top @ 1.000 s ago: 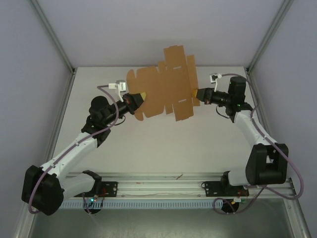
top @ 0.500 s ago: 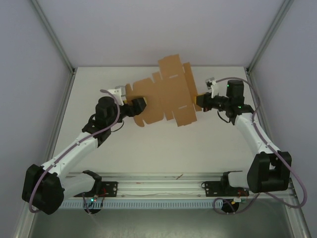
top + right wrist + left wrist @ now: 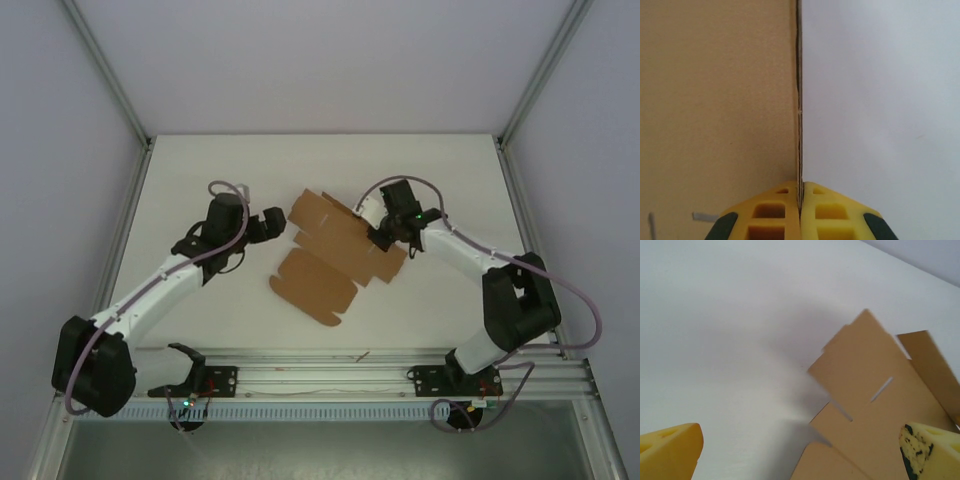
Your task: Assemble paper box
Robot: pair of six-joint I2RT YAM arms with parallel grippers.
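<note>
- The right gripper (image 3: 385,238) was clamped on the paper box (image 3: 338,248). In the right wrist view its yellow fingers (image 3: 770,215) met on a thin cardboard edge with no gap between them. The pinched panel ran straight ahead of the tips, with its brown face to one side and bare table (image 3: 880,100) to the other.
- The left gripper (image 3: 272,225) had its fingers spread wide and held nothing. In its wrist view the two yellow fingers (image 3: 670,452) sat at opposite sides of the frame. The sheet's nearest flaps lay ahead of them and between them, untouched.
- The box was an unfolded die-cut sheet held up off the table by the right gripper, between the two tools. It was just beyond the left tips and stretched away from the right ones. Not every panel lay fully flat.
- Only a long side flap looked partly folded up, so I judged the task to be at an early stage. The step in hand seemed to be settling the sheet before the next fold.
- To do that well, the right pinch would need to act as a firm anchor so the sheet could not pivot.
- The left tool would do best to come in low and close on a single flap short of the slits (image 3: 882,389). It should then turn that flap along its scored line, not bend the panel itself.
- The board looked thin, so pulling the two tools apart could buckle it or tear it at the slits. Slow, small moves seemed wise.
</note>
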